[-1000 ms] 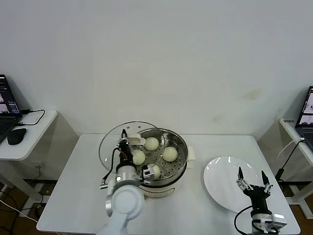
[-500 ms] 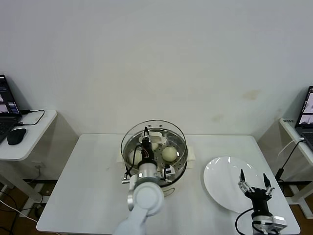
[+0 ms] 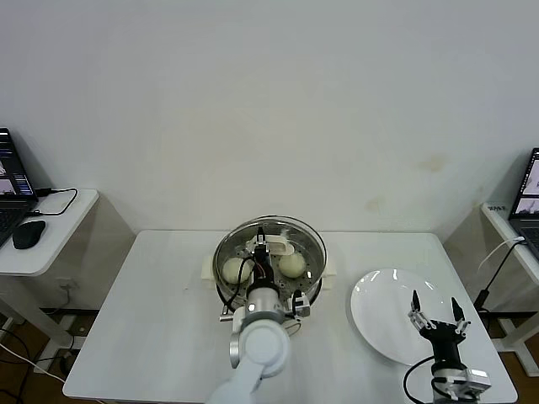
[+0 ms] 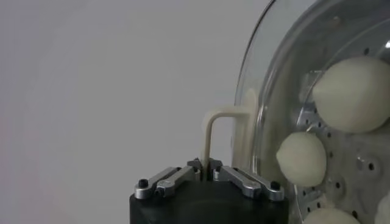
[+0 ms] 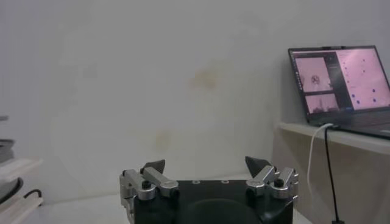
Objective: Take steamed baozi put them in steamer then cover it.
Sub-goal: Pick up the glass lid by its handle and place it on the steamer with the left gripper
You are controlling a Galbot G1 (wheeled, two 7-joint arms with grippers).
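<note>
1. The steamer (image 3: 269, 273) stands at the middle of the white table (image 3: 152, 311), holding the steamed baozi (image 3: 291, 264) on its perforated tray
2. The cover (image 3: 307, 240) sits directly over the steamer, its glass rim roughly lined up with the pot's rim
3. The left gripper (image 3: 266, 253) is above the steamer's centre, jaws clamped on the cover's cream handle (image 4: 220, 125)
4. The right gripper (image 3: 434, 313) waits well to the right of the steamer, over the white plate's (image 3: 379, 311) near edge, jaws spread apart and holding nothing
</note>
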